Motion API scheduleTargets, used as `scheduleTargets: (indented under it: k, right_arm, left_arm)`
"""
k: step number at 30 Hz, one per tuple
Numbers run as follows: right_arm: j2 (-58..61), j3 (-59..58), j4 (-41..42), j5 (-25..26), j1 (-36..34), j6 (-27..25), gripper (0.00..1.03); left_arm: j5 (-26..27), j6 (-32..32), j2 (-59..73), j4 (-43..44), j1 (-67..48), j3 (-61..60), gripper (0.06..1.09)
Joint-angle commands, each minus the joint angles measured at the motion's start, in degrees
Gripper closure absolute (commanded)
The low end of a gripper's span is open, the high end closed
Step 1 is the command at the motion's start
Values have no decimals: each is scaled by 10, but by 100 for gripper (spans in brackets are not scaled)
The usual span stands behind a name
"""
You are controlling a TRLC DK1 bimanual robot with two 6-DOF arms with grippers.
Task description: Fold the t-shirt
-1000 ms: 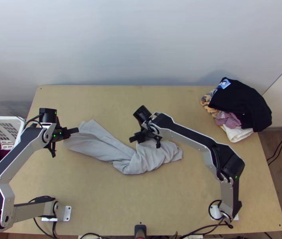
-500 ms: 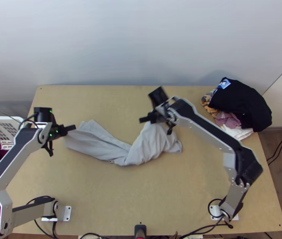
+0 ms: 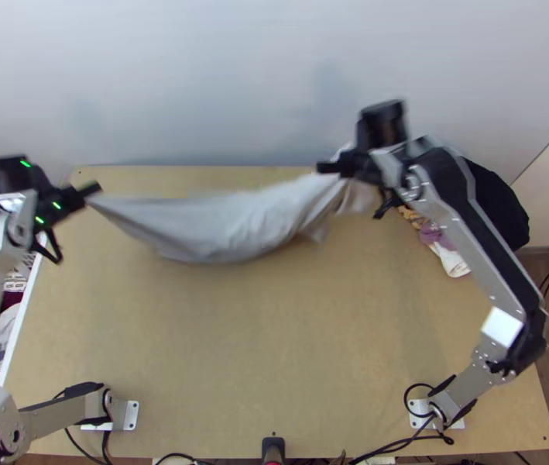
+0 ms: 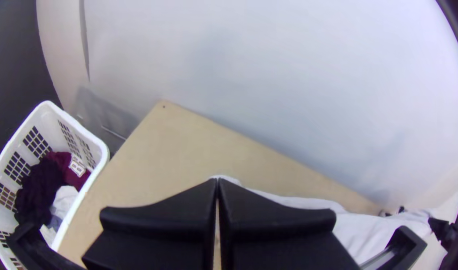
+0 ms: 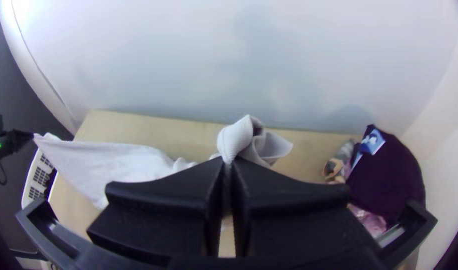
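The grey t-shirt (image 3: pixel 224 229) hangs bunched lengthwise, sagging in the middle, above the far half of the counter (image 3: pixel 274 349). The left pincer (image 3: pixel 92 189) is closed on its left end; the right pincer (image 3: pixel 327 167) grips it near its right end. At far right lies a clothes pile (image 3: pixel 502 205); a white basket (image 4: pixel 100 145) holding garments stands beside the counter's left edge.

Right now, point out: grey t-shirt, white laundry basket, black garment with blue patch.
Grey t-shirt (image 3: pixel 228 225): top view, middle of the cloth.
White laundry basket (image 4: pixel 103 150): left wrist view, rim.
Black garment (image 5: pixel 388 177): right wrist view, plain dark part.
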Motion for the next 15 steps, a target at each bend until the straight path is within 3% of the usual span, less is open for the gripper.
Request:
scheduleTargets:
  k: [1, 9, 15]
  right_arm:
    - [-30, 103, -5, 86, -21, -58, 100]
    - [-101, 115, 71, 187, -16, -129, 100]
    - [-157, 93, 62, 195, -5, -130, 100]
  left_arm:
    - [8, -31, 34, -51, 47, 205, 105]
    - [8, -50, 58, -97, 78, 402, 105]
    - [14, -48, 35, -136, 79, 452, 105]
